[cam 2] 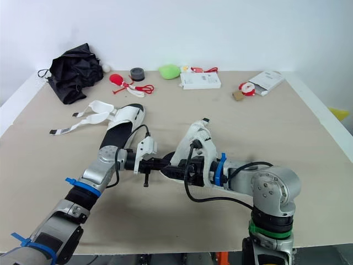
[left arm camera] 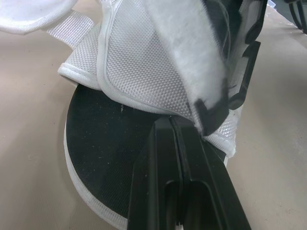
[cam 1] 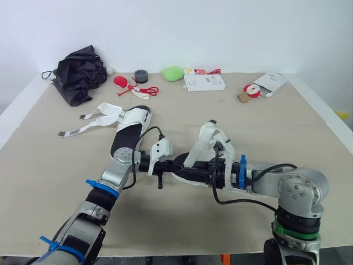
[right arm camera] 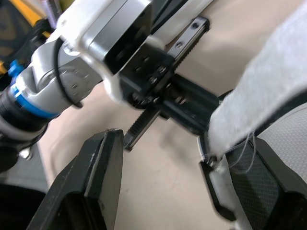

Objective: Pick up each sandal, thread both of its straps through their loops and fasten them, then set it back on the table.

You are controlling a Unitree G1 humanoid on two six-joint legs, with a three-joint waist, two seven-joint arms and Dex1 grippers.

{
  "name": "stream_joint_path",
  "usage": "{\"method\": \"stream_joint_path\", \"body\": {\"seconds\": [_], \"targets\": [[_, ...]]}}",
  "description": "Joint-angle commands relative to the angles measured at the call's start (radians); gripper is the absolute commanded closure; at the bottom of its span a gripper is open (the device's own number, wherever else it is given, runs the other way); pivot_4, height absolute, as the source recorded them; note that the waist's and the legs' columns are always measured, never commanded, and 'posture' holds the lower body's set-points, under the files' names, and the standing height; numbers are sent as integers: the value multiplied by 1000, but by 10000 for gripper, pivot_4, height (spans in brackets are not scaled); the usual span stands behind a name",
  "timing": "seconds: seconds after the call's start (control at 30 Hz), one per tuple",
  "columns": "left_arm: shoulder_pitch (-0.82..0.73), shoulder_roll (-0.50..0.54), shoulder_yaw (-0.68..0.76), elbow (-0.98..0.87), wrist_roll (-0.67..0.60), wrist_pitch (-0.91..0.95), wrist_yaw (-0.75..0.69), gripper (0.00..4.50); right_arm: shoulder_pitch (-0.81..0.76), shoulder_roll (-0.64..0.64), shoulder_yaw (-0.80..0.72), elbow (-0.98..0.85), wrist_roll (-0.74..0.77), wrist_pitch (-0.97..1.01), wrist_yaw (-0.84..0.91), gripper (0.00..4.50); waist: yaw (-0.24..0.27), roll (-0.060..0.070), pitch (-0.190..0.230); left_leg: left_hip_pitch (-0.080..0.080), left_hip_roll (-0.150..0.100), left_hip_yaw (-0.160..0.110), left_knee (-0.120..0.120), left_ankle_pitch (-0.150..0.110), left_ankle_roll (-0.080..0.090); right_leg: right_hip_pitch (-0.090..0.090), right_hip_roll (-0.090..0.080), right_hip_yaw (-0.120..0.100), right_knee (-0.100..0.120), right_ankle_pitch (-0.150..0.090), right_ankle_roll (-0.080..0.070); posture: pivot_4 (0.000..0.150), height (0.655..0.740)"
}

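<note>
Two sets of jaws are meeting at the near sandal (cam 1: 212, 143), which is lying at mid-table, long axis running 10 to 4 o'clock. Pressed together, the left jaws are nosing its mesh upper (left arm camera: 144, 62) from 9 o'clock; the right jaws, apart, are flanking a fuzzy strap (right arm camera: 254, 110) from 3 o'clock. Beyond, the second sandal (cam 1: 129, 130) is waiting at 10 o'clock, straps (cam 1: 105, 110) loose; open table (cam 1: 287, 132) is spreading toward 2 o'clock.

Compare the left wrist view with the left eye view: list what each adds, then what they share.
Left wrist view adds the left tool shut, tips at the mesh strap. Left eye view adds the far sandal with loose straps, a black fabric bundle and a white box. Shared: the near sandal, its black insole and the table.
</note>
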State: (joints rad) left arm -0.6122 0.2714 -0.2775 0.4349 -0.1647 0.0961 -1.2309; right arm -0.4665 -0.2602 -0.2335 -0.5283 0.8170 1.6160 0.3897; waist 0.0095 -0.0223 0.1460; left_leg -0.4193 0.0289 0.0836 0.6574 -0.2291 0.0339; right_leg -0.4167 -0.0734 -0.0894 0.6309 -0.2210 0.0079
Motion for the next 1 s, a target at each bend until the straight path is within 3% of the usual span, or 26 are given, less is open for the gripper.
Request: {"method": "stream_joint_path", "body": {"seconds": [0.03, 0.33, 0.43, 0.6, 0.63, 0.83, 1.0], "targets": [[53, 22, -62, 77, 65, 49, 1, 45000, -7, 30, -24, -20, 0, -7, -24, 9818, 0, 0, 0, 0, 0, 0, 0, 0, 0, 0, 0, 0, 0, 0, 0, 1500, 7400], [54, 19, -58, 82, 63, 49, 6, 45000, -4, 47, -38, -15, 16, -3, -28, 9818, -1, 1, -1, 0, 0, 0, 0, 0, 0, 0, 1, 0, 0, 0, 0, 1500, 7400], [54, 18, -58, 83, 63, 49, 8, 45000, 1, 50, -41, -19, 25, -4, -22, 17500, -1, 1, -1, 0, 0, 0, 0, 0, 0, 0, 1, 1, 0, 0, 0, 1500, 7400], [50, 14, -56, 87, 62, 49, 10, 45000, -2, 57, -56, -28, 47, -4, -11, 42459, -1, 1, -1, 0, 0, 0, 0, 0, 0, 0, 1, 1, 0, 0, 0, 1500, 7400], [50, 14, -56, 86, 62, 50, 10, 45000, -2, 58, -58, -29, 51, -3, -11, 44169, -1, 1, -1, 0, 0, 0, 0, 0, 0, 0, 1, 1, 0, 0, 0, 1500, 7400], [48, 10, -56, 89, 61, 51, 11, 45000, -9, 48, -58, 2, 64, -2, -20, 44169, -1, 1, -1, 0, 0, 0, 0, 0, 0, 0, 1, 1, 0, 0, 0, 1500, 7400], [45, 7, -58, 98, 64, 49, 8, 45000, -62, -194, -43, 88, 223, -2, 119, 44169, -1, 2, -2, 0, -1, 1, 0, 0, 0, 0, 0, 1, 0, 0, 1, 1500, 7400]]}}
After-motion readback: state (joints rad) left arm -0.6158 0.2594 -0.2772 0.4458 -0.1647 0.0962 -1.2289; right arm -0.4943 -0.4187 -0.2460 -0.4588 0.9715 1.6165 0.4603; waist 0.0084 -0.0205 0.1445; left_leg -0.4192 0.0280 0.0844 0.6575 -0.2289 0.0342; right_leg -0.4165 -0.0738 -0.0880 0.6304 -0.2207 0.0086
